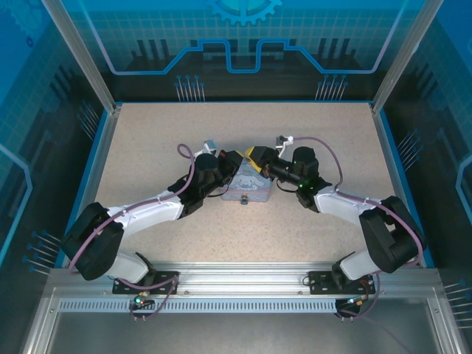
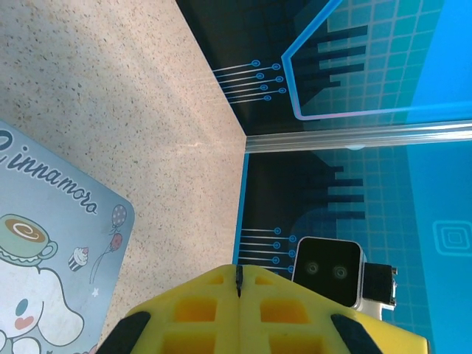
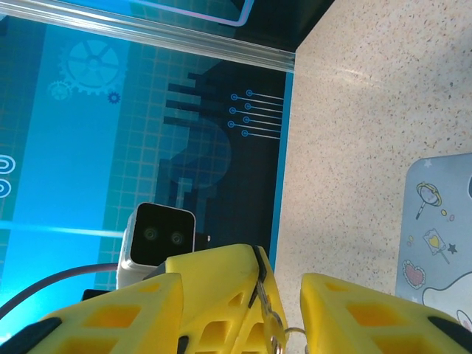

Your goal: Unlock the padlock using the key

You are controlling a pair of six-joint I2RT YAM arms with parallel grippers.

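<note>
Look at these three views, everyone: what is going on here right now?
Two robot arms meet above a pale blue cartoon tin on the table. The left tool is shut, pinching what looks like the key, a thin metal sliver, at its yellow tips. The right tool stands open around those tips, with no clear grip on anything. A small dark padlock seems to sit at the tin's near edge, untouched.
</note>
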